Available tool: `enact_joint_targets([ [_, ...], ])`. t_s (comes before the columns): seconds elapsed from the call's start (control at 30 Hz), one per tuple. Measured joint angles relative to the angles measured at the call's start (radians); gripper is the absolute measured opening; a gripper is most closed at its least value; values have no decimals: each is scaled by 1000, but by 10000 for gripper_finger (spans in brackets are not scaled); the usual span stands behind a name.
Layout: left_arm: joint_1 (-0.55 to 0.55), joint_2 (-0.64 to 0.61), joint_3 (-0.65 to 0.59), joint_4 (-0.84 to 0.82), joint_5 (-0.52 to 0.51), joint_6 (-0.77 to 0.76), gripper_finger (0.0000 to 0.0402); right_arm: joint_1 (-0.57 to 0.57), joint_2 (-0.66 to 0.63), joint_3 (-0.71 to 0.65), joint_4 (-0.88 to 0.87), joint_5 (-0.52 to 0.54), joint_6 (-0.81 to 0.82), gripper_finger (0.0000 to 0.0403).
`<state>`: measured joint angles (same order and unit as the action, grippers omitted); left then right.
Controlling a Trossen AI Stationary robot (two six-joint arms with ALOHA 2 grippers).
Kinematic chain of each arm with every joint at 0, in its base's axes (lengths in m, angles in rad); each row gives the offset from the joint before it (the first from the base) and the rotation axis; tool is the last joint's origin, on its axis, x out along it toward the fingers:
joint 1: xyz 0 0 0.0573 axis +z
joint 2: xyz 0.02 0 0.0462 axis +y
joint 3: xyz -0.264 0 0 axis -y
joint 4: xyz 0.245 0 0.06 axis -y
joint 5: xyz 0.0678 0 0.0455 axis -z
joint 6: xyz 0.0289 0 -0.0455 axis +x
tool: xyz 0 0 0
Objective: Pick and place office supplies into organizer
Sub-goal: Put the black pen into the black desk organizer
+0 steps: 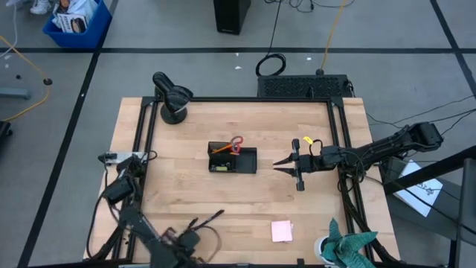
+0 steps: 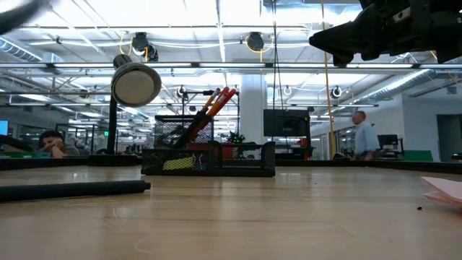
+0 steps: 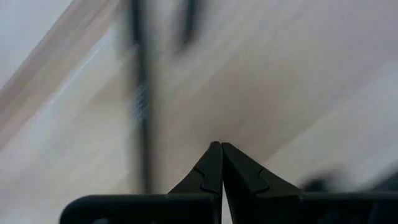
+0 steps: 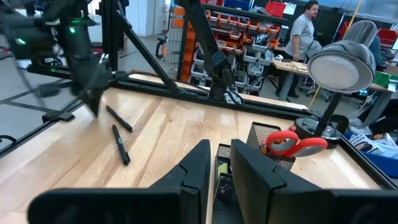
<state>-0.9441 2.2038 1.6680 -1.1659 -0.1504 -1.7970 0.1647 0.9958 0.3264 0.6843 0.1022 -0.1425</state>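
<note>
Right gripper [image 1: 280, 163] hangs released beside the organizer [image 1: 244, 161], which holds scissors [image 1: 236, 144]. Left gripper [image 3: 217, 147] is clenched, empty, near pens [image 4: 119, 144].

The scene is lit brightly and evenly from overhead. In the low view, rows of ceiling lights [image 2: 216, 14] are blown out to white glare, and the near tabletop [image 2: 238, 224] is rendered soft while the organizer [image 2: 209, 160] is kept fairly sharp. Only faint, short shadows are cast on the tabletop in the high view. The left wrist view is heavily blurred, with two black pens [image 3: 142, 93] smeared into dark streaks. In the right wrist view, the left arm [image 4: 81, 56] is motion-blurred.
</note>
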Motion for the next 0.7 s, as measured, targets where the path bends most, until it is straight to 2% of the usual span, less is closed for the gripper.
enact_joint_targets([
  [0.1,46,-37,50,-5,-36,116,10,-2,0,0,8,1,0,59],
  [0.23,91,-46,121,-49,-31,258,10,-2,0,0,8,1,0,59],
  [0.43,166,-49,150,-260,83,277,18,-2,0,0,8,1,0,59],
  [0.57,189,-50,125,-309,117,283,56,-1,0,0,8,1,0,59],
  [0.7,210,-50,90,-293,151,283,119,-1,0,0,8,1,0,59],
])
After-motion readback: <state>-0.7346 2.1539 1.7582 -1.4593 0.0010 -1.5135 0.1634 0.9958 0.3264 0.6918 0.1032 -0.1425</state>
